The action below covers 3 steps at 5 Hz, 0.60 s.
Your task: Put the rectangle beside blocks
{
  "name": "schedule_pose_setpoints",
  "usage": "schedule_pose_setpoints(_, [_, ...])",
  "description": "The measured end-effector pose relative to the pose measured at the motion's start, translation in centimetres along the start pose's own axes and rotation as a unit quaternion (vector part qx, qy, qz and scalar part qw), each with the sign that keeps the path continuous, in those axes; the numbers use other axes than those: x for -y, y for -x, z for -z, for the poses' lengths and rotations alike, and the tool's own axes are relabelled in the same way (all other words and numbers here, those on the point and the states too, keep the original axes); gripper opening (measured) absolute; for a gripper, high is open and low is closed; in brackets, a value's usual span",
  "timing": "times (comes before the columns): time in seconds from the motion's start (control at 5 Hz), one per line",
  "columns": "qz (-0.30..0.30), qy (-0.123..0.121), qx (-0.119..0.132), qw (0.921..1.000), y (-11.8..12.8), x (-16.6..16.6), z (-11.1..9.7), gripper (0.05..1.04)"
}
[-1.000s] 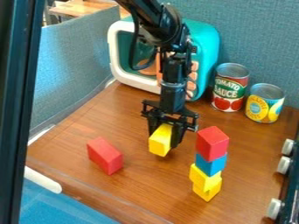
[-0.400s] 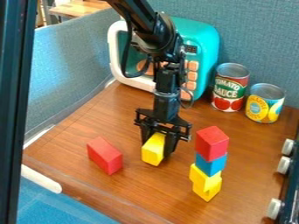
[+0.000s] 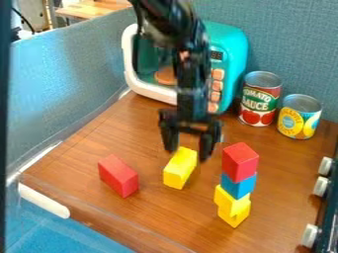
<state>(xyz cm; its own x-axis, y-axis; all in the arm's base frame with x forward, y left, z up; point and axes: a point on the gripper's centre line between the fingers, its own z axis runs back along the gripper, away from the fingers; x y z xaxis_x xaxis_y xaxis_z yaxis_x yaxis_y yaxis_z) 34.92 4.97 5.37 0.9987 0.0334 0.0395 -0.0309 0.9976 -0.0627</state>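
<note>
One gripper (image 3: 188, 154) with spread jaws above a yellow rectangular block (image 3: 179, 170), near the block stack (image 3: 238, 185); red rectangular block (image 3: 119, 177) farther from the stack.

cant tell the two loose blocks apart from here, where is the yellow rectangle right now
In the camera view, the yellow rectangle lies on the table between the red block and the stack.

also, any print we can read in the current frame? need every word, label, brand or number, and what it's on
"TOMATO SAUCE": on the label of the red and green can, over two lines.
Yellow-labelled can: curved print, too blurred to quote in full.
Toy microwave: characters on the small dark display, too small to read for certain.
</note>
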Motion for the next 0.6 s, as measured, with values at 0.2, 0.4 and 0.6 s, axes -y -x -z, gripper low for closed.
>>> schedule_pose_setpoints(0.2, [0.007, 0.010, 0.030, 0.9995, 0.2, 0.2, -2.2, 0.999])
schedule_pose_setpoints(0.4, [0.001, -0.006, 0.067, 0.9977, 1.3, 0.1, -6.2, 0.999])
schedule_pose_setpoints(0.6, [-0.005, -0.025, 0.064, 0.9976, 1.8, -0.4, -6.8, 0.999])
